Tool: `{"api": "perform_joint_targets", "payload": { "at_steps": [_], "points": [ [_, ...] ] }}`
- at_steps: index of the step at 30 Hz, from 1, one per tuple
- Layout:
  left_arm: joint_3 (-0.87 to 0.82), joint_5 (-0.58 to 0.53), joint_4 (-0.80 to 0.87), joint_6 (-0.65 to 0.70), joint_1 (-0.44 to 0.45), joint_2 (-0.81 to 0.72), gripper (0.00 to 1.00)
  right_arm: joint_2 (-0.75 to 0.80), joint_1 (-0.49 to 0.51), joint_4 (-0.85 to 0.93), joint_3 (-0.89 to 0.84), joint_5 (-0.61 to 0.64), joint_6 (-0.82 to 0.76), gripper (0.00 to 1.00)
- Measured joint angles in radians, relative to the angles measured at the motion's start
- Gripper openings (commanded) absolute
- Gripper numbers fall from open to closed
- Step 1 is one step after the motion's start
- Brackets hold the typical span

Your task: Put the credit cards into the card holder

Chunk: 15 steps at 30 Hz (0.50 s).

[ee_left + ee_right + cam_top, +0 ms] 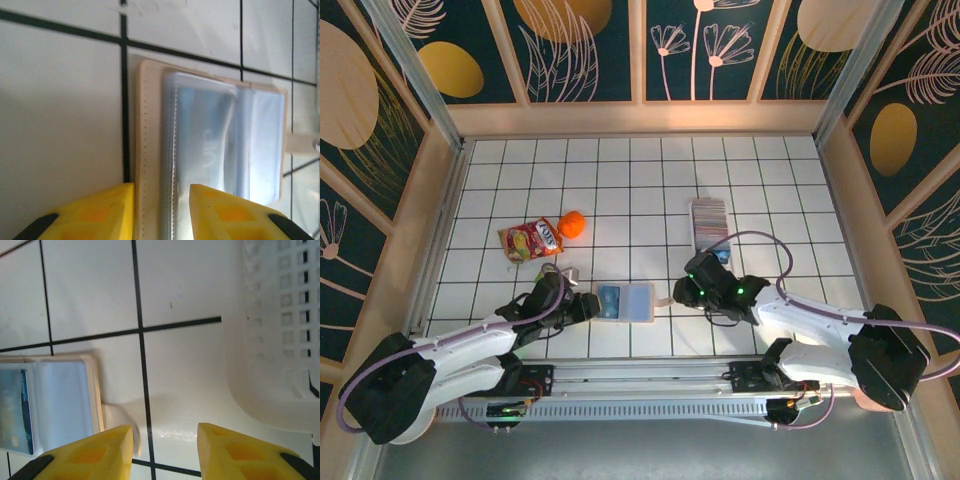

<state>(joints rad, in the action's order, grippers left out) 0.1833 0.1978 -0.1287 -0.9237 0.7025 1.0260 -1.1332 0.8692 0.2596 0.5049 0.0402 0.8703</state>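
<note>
1. The holder [625,301] lies open and flat near the middle of the tabletop's near edge, clear sleeves facing up; a blue card [12,412] appears to sit in one sleeve
2. The other cards [709,222] stand packed in the white tray [272,370], farther from the near edge than the holder and somewhat toward the right edge
3. Left gripper [161,207]: fingers partly spread, straddling the holder's stitched border on the side toward the left edge; nothing is pinched between them; whether they press on the holder I cannot tell
4. Right gripper [165,442]: fingers spread and empty, over bare tile between the holder's snap tab [116,417] and the tray's rounded corner
5. Step in hand, as I judge it: the right arm should go to the tray for another card while the left steadies the holder
6. To do it well: lift clear of the tab first, since a finger is just beside it and a sideways drag could swing the holder round
7. Come down on the tray from above and take a single card by its long edges; the cards are packed tight, so a narrow spread helps avoid catching two
8. Keep the left fingers low on the border so the sleeves stay flat; the plastic already bows upward, and a sleeve mouth that shifts will be hard to hit
</note>
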Motion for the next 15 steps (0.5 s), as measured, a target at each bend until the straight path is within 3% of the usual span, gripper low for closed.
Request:
{"api": "perform_joint_targets", "payload": {
  "at_steps": [6,15],
  "points": [
    [0.000,0.067,-0.027,-0.013,0.001,0.003,0.33,-0.033,0.000,-0.099,-0.040,-0.051,0.019,0.37],
    [0.000,0.093,-0.097,-0.056,0.001,-0.008,0.34,-0.070,0.000,-0.225,-0.090,-0.087,0.050,0.26]
  ]
}}
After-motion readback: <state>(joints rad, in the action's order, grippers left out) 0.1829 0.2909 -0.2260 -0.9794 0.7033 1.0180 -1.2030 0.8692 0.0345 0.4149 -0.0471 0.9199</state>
